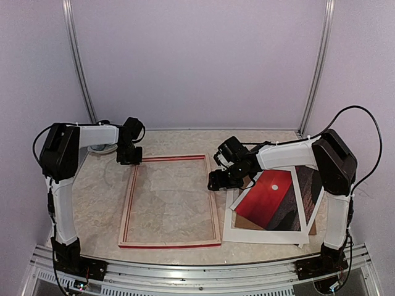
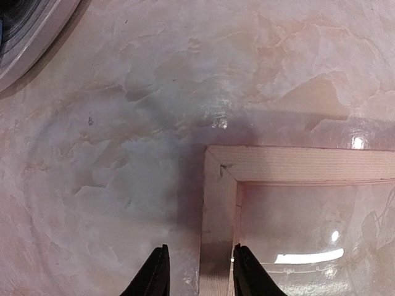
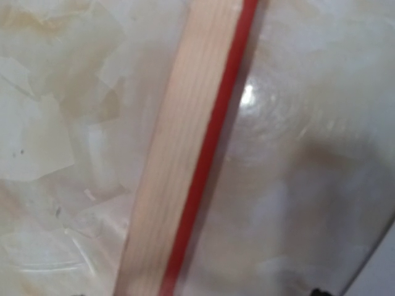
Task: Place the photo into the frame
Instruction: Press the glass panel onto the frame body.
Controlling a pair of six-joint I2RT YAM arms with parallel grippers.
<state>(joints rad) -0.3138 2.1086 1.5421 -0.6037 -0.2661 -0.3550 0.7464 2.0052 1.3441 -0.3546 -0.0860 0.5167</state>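
Step, likely: steadying red-faced pale-wood rectangular frame (image 1: 131, 200) at centre of bench (image 1: 99, 206) | left pincer (image 2: 200, 274) spread, straddling its far-left corner | right pincer (image 1: 215, 182) over right rail, grip unreadable | red-sunset rectangular photo (image 1: 266, 196) lies right, outside | next you fetch it.

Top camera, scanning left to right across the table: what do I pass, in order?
frame → right gripper → photo

The left arm (image 1: 63, 209) and right arm (image 1: 336, 216) match: white tubular links, bulky black joint housings and thin black cables (image 1: 378, 145) looping out. The left claw (image 2: 199, 276) has matte black, tapered fingers (image 2: 154, 276).
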